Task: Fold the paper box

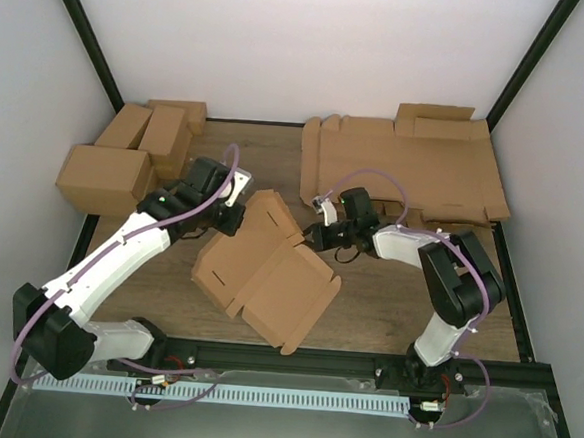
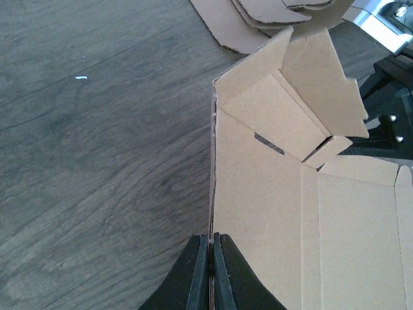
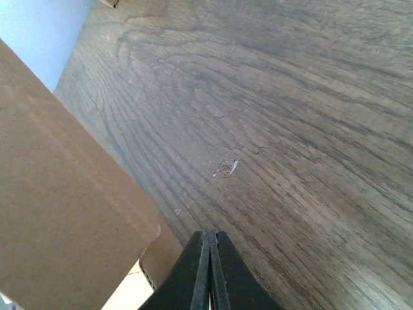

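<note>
The paper box (image 1: 268, 273) is a brown die-cut sheet, partly folded, lying in the middle of the table with one side wall and its end flaps raised. My left gripper (image 1: 234, 215) is at the box's far left corner. In the left wrist view it (image 2: 211, 237) is shut on the top edge of the upright wall (image 2: 258, 194). My right gripper (image 1: 316, 236) hovers just right of the box's far flap. In the right wrist view it (image 3: 210, 234) is shut and empty over bare wood, with a cardboard panel (image 3: 58, 213) close on its left.
A pile of flat brown sheets (image 1: 416, 168) lies at the back right. Several finished brown boxes (image 1: 126, 157) stand at the back left. White walls and black frame posts (image 1: 84, 34) enclose the table.
</note>
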Motion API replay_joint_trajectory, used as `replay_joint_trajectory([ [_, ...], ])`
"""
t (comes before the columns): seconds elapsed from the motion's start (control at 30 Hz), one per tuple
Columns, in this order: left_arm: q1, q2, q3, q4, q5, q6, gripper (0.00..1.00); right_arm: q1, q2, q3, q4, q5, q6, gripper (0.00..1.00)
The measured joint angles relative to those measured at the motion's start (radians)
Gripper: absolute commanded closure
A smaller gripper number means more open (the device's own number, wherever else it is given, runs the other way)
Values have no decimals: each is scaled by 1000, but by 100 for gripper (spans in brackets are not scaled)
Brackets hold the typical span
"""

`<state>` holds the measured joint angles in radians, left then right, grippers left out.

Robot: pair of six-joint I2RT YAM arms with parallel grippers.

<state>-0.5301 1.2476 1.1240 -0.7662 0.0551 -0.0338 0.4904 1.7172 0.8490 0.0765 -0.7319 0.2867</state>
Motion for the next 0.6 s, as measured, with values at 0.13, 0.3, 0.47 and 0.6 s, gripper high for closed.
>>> replay_joint_trajectory([
  [0.13,-29,0,5,-10,-51,-14,96,31,-13,-14,10,45,3,99],
  [0.3,-42,10,5,-27,-91,-34,96,72,-57,-75,45,100,13,99],
  [0.47,-46,18,5,-32,-93,-47,96,83,-128,-165,129,109,33,99],
  [0.6,-47,25,5,-37,-103,-56,96,83,-159,-208,192,102,41,99],
])
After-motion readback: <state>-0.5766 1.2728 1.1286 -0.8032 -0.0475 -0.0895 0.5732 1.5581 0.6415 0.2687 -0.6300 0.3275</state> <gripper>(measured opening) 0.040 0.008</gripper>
